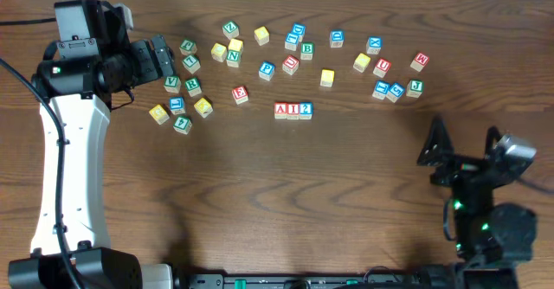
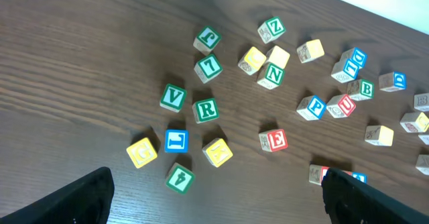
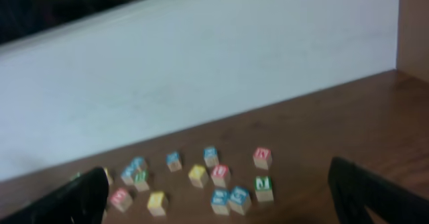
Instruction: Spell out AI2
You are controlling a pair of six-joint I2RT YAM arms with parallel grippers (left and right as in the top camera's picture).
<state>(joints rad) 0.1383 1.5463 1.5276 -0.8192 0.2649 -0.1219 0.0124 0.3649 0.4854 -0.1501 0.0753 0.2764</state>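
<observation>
The small wooden cube with a red A [image 1: 280,110], the wooden cube with a red I [image 1: 293,110] and the wooden cube with a blue 2 [image 1: 305,109] sit touching in a row mid-table, reading AI2. Loose letter cubes are scattered behind them. The red E cube [image 1: 240,93] is near the row's left end, and the blue P cube [image 1: 267,68] is farther back. The left gripper [image 1: 163,58] hovers beside the green V cube [image 1: 171,84], jaws wide apart and empty. The right gripper [image 1: 432,144] sits well off to the right, jaws spread and holding nothing.
</observation>
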